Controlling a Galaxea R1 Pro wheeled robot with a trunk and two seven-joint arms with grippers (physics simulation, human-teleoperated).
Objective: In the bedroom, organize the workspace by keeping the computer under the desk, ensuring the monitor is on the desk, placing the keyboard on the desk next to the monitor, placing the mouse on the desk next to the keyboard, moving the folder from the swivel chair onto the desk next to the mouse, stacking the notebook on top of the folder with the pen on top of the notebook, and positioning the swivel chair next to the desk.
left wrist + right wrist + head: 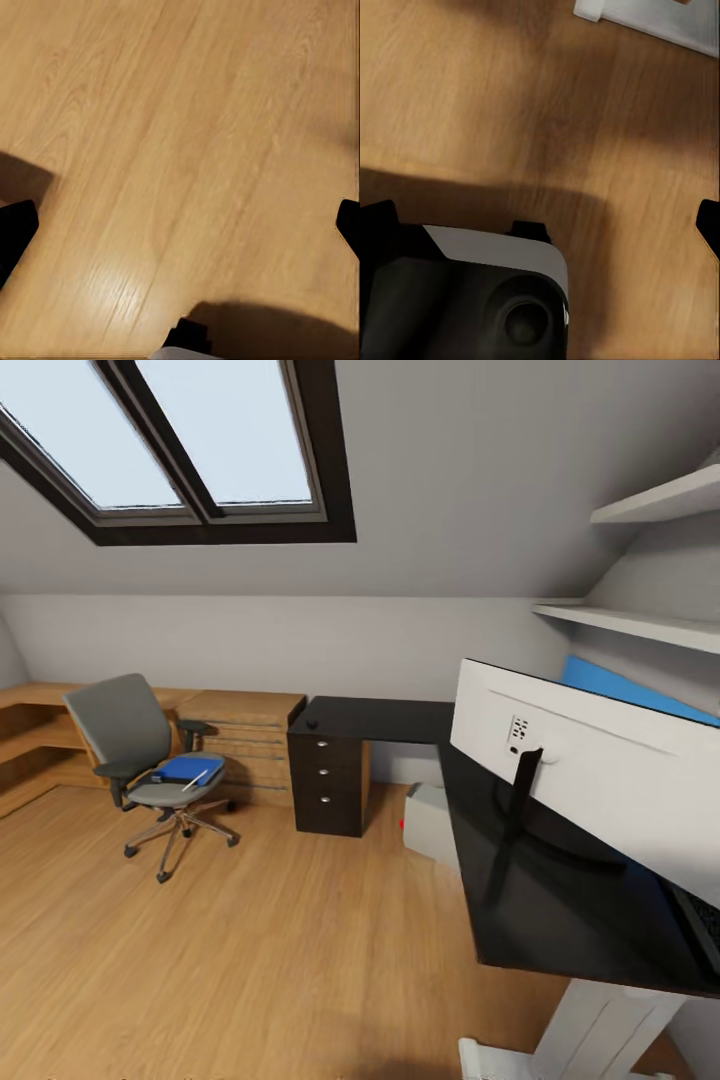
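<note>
The swivel chair (pixel 150 765) stands on the wooden floor (pixel 250 950) at the far left of the room, well apart from the desk (pixel 540 900) and just in front of the low wooden shelving (pixel 240 735). It has a grey padded seat and back, black armrests and a chrome spoked base on casters. On its seat lies the folder (pixel 185 767), flat and bright blue, with the thin white pen (pixel 196 779) resting slantwise across its near edge.

The desk has a glossy black tabletop that runs along the back wall and turns toward the camera on the right, with a dark drawer unit (pixel 328 785) under its far left end and a white pedestal leg (pixel 600 1030) near the bottom. The monitor (pixel 600 770) stands on the tabletop at the right with its white back toward the camera, on a black stand. A bright blue panel (pixel 620 690) shows behind it. Part of the dark keyboard (pixel 700 920) shows at the right edge, on the tabletop just beside the monitor. Under the desk, on the floor, sits the silver-grey computer (pixel 430 825) with a small red light at its left.

In the left wrist view the fingers (pixel 16 232) of the left gripper (pixel 180 232) are spread wide apart over bare floor. In the right wrist view the right gripper (pixel 540 225) likewise has its fingers (pixel 709 225) wide apart, above the floor and part of the robot's own body (pixel 472 300).
</note>
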